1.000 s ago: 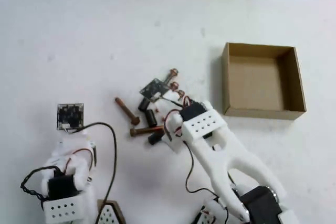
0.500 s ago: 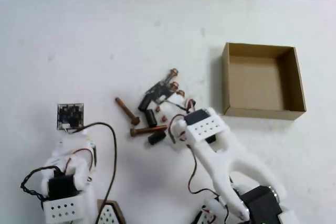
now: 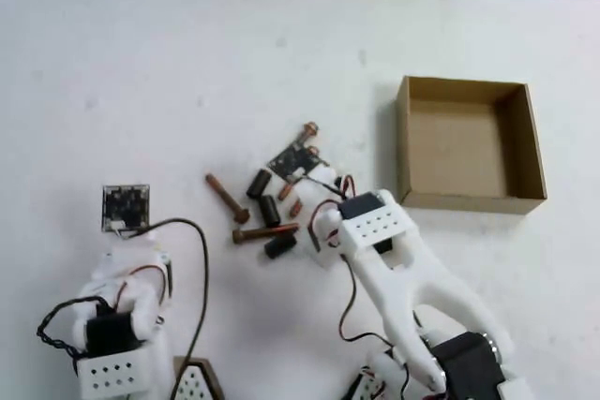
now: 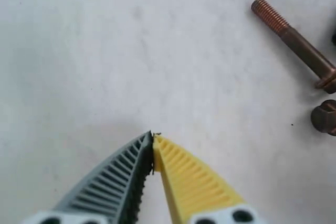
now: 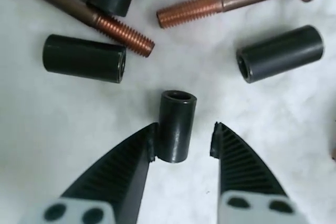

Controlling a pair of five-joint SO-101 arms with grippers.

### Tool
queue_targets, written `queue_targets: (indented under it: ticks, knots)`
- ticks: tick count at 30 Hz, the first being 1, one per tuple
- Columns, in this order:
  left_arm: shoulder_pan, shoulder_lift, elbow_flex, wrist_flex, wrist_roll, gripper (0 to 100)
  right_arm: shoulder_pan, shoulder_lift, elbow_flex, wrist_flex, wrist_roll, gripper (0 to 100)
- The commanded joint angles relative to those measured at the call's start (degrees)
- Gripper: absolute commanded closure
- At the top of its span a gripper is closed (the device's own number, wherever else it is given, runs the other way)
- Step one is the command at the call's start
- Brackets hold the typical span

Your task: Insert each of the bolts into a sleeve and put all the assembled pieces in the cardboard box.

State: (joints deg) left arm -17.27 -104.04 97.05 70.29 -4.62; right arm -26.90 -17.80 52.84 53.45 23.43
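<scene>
High view: the cardboard box point(image 3: 469, 201) sat empty near the table's point(image 3: 187, 63) right edge. Bolts point(image 3: 225, 197) and sleeves point(image 3: 270, 210) lay scattered mid-table, well apart from it. By my reading nothing was boxed, no bolt plainly sat in a sleeve, and the whole job was left.

Left wrist view: the left gripper point(image 4: 153, 140) hung over bare table, jaws pressed together, 2 bolts point(image 4: 294, 43) lying off to the side.

Right wrist view: the right gripper point(image 5: 184, 142) had jaws spread either side of 1 black sleeve point(image 5: 176, 124), 1 jaw touching it and the other just apart. 3 more sleeves and 2 bolts lay beyond.

No writing was legible anywhere.
</scene>
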Motion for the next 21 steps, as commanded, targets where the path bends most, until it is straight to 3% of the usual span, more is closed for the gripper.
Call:
queue_targets:
  ticks: [1, 11, 18, 21]
  knots:
    - [-0.2, -0.5, -0.1, 0.3, -0.6, 98, 0.5, 0.0, -0.3, -0.6, 1.0, 84.1]
    - [-0.2, -0.5, -0.1, 0.3, -0.8, 98, 0.8, 9.6, -3.4, -4.9, 1.0, 84.5]
    - [-0.2, -0.5, -0.1, 0.3, -0.8, 98, 0.6, 9.6, -3.3, -6.5, 1.0, 97.4]
    - [-0.2, -0.5, -0.1, 0.3, -0.9, 98, 0.8, 9.6, -3.3, -6.3, 1.0, 98.1]
